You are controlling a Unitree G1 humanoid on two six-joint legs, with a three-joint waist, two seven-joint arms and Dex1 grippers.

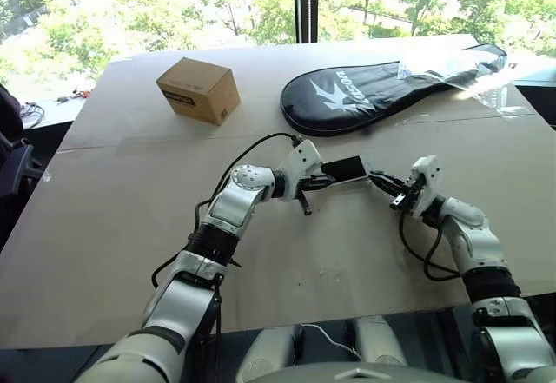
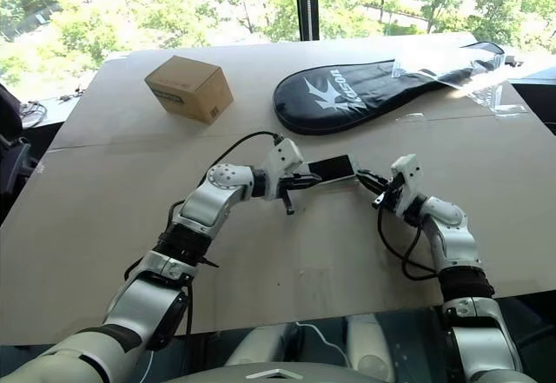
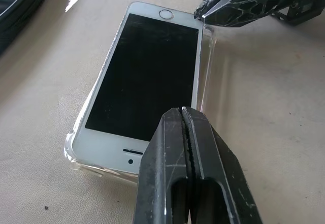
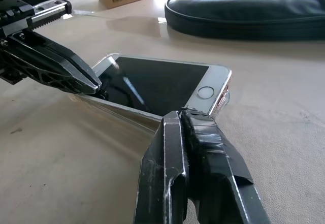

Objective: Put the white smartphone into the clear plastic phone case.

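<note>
The white smartphone [image 3: 144, 76] lies screen up in the middle of the table, between my two grippers. It rests partly in the clear plastic phone case [image 3: 207, 66]. One long rim of the case stands off the phone's side, and a case corner [image 3: 71, 150] wraps the speaker end. My left gripper [image 3: 183, 111] is shut, its tips resting on the phone's edge near the speaker end. My right gripper [image 4: 183, 113] is shut too, its tip against the corner by the home button. From the head view the phone [image 1: 347, 169] sits between the left gripper [image 1: 317, 183] and the right gripper [image 1: 375, 177].
A cardboard box [image 1: 199, 90] stands at the back left of the table [image 1: 113, 201]. A black racket cover [image 1: 365, 96] lies at the back right, with a crinkled clear plastic bag [image 1: 443, 66] over its handle end. A black cable [image 1: 252, 148] loops by my left wrist.
</note>
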